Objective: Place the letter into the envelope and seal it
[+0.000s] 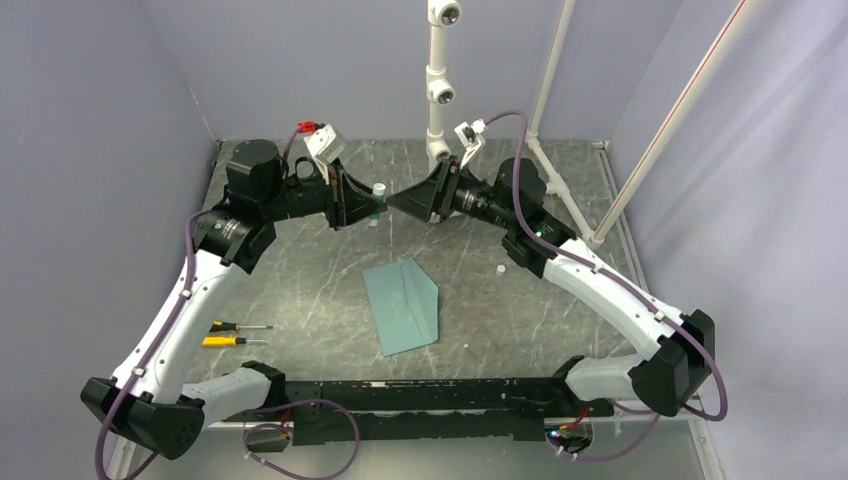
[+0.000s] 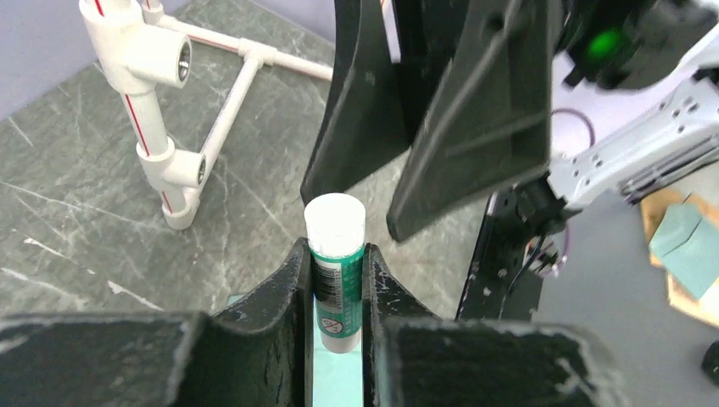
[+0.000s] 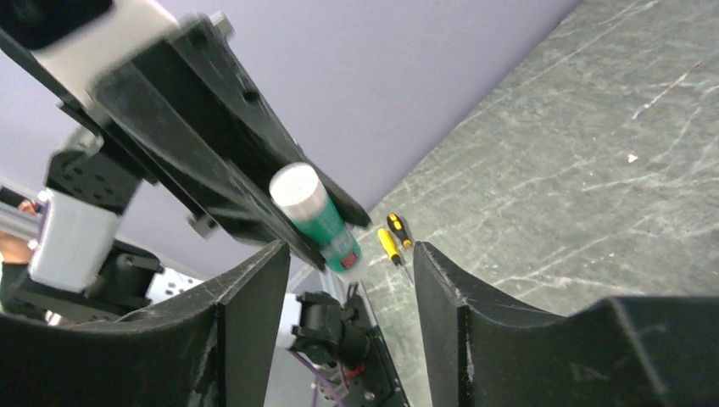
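Top view: envelope (image 1: pixel 402 305) flat at frame centre, below left gripper (image 1: pixel 372 207), which pinches glue stick (image 2: pixel 336 254); right gripper (image 3: pixel 348 254) spread, facing it.

A green-labelled glue stick (image 2: pixel 337 263) with a white end is up off the table (image 1: pixel 300 270), above its far middle. The tabletop is dark grey-green with pale marble veins. Near its left edge lie two screwdrivers side by side, one with a dark handle (image 1: pixel 225 326) and one with a yellow handle (image 1: pixel 221 341), shafts pointing right. A small white round piece (image 1: pixel 501 269) sits right of centre. A white pipe frame (image 1: pixel 437 120) stands at the back, against lavender walls (image 1: pixel 100 100).
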You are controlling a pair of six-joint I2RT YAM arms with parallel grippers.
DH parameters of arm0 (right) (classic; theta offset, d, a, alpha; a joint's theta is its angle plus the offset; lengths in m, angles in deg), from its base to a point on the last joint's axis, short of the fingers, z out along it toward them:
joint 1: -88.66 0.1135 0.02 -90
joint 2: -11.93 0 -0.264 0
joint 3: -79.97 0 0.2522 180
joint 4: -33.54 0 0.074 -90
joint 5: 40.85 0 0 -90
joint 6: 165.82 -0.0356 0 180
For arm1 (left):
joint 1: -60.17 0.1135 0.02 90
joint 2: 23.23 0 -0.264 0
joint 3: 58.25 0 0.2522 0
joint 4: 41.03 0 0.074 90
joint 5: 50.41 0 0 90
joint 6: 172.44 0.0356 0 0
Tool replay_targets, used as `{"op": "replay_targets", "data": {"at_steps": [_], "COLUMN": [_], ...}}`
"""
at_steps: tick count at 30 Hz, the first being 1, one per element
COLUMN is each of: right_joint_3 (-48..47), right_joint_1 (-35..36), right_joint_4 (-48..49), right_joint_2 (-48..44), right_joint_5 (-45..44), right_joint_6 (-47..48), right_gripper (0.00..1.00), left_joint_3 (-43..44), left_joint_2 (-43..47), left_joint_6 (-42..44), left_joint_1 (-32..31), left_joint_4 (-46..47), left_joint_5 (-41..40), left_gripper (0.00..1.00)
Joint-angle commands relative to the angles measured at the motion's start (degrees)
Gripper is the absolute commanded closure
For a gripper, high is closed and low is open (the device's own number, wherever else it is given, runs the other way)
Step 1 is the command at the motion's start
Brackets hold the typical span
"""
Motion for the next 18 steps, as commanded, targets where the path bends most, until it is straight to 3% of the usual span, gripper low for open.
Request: {"op": "replay_targets", "data": {"at_steps": [1, 9, 13, 18], "right_joint_3": [-7.73, -17.34, -18.41, -19.45], "right_joint_1": [-0.05, 1.62, 3.13, 4.22], "right_joint_4": [-3.25, -9.81, -14.28, -14.35], "right_joint_2": [1.34, 7.84, 8.42, 9.31], "right_joint_5": [-3.49, -4.81, -7.53, -6.47], "right_joint_6": [-1.73, -1.64, 0.21, 1.58], "right_gripper": [0.44, 0.56, 0.49, 0.52], "left_joint_3": [2.2, 1.38, 2.99, 1.69], "left_joint_2": [-1.54, -0.42, -0.14, 0.05], "left_joint_6": [13.39, 7.33, 4.31, 1.52], "left_joint_1": [0.0, -0.07, -0.06, -0.01], "left_joint_4": [-11.85, -6.14, -6.17, -3.89], "left_joint_5": [3.37, -1.44, -2.14, -1.5], "left_gripper": [0.97, 0.98, 0.97, 0.98]}}
